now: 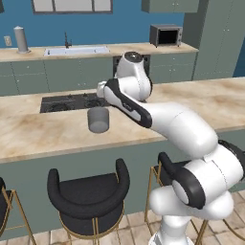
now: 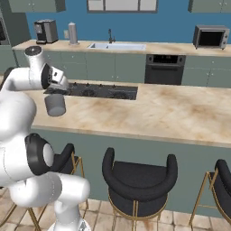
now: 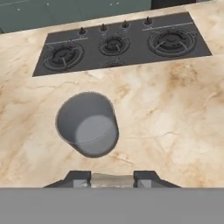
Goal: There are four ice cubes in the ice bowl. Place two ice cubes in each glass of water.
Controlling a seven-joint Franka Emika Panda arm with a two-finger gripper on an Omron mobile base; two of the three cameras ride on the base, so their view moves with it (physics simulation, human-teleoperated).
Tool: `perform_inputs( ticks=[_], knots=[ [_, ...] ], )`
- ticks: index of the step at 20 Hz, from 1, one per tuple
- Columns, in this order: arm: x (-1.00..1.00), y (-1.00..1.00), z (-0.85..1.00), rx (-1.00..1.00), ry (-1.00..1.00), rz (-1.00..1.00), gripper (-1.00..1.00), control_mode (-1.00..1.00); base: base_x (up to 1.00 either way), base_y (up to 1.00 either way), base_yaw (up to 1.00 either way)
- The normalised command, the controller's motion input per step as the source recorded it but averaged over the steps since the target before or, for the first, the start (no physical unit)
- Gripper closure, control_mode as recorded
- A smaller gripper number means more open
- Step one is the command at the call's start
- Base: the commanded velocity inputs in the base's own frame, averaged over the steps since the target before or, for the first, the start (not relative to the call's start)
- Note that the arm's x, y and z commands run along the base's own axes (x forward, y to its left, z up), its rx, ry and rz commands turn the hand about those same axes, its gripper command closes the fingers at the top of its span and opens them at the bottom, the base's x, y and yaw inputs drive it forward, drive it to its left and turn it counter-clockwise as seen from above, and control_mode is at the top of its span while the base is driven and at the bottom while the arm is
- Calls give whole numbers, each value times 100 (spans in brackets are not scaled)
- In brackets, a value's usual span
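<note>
- Grey and see-through, 1 glass of water (image 3: pixel 87 124) stands upright on the marbled counter (image 3: pixel 175 113), near the black cooktop (image 3: pixel 118 46) but clear of it.
- The pincer (image 3: pixel 112 180) hangs above the counter, looking down; the glass lies just ahead of its fingertips (image 3: pixel 81 179) and a little to 1 side, its open mouth facing up toward the hand.
- Something pale sits between the 2 tips, yet I cannot tell whether it is an ice cube; the tips stand narrowly apart.
- Judged from this, the next move hinges on centring the pincer over the glass's mouth before letting go.
- Count: 1 glass, 1 cooktop with 3 burners, 1 arm.
</note>
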Motion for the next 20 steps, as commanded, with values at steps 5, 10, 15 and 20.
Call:
perform_inputs(
  ticks=[5,10,15,20],
  knots=[
    [0,18,0,0,3,0,100,-100,0,0,0],
    [0,33,0,2,-1,0,100,-100,0,0,0],
    [0,11,0,1,0,0,100,-100,0,0,0],
    [5,-14,0,6,8,0,100,-100,0,0,0]
  ],
)
